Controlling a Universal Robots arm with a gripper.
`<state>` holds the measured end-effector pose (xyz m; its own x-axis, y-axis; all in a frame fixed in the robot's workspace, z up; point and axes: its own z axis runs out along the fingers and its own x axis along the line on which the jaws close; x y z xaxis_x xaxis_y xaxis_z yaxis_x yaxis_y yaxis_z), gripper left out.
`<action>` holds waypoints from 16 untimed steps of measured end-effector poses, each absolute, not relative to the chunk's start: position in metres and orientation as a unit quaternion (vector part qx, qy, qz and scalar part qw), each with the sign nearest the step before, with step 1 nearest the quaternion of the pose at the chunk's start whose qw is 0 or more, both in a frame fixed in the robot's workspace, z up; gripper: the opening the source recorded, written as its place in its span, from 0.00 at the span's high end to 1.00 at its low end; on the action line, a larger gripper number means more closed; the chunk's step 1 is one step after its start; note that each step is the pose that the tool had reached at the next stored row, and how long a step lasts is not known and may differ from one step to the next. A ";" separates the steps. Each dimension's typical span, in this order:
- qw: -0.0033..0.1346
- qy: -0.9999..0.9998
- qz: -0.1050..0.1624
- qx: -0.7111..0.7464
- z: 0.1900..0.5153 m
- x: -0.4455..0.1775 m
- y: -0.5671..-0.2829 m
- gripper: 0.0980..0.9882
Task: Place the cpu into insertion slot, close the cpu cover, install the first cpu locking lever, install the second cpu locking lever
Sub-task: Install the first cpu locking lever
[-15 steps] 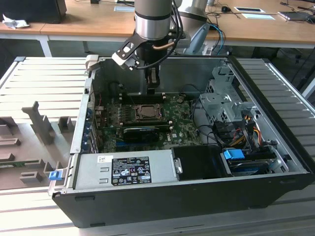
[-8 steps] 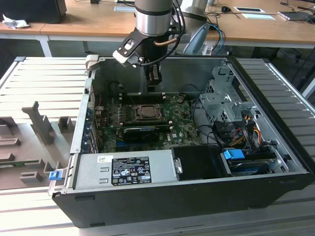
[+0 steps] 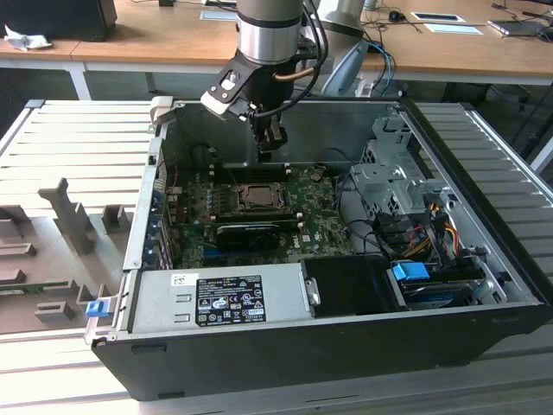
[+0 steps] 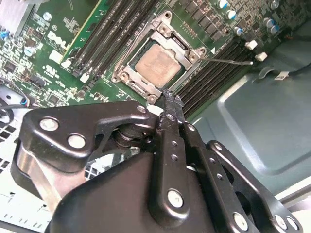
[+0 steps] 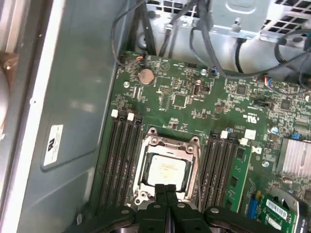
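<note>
Open PC case [image 3: 346, 350] on slatted bench [image 3: 69, 143]: cpu [image 4: 156, 65] sits in slot [image 4: 124, 75] with cover [image 4: 187, 57] down, gripper [image 4: 170, 97] pinched closed, empty, hovering beside slot edge; lever [image 4: 228, 60] looks unlatched, so an off-axis push could skid off and gouge board [image 5: 180, 116].

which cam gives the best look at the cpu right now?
Second wrist view: the cpu shows large, its whole face unobstructed. In the first wrist view the cpu is clear too, but the gripper crowds its edge. In the exterior view the cpu is a small pale square.
</note>
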<state>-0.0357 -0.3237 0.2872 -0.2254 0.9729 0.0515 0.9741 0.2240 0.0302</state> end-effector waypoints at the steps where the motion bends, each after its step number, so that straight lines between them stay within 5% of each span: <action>1: 0.011 -0.791 -0.028 -0.611 0.287 -0.036 -0.324 0.99; 16: 0.016 -0.885 -0.025 -0.464 0.287 -0.036 -0.324 0.99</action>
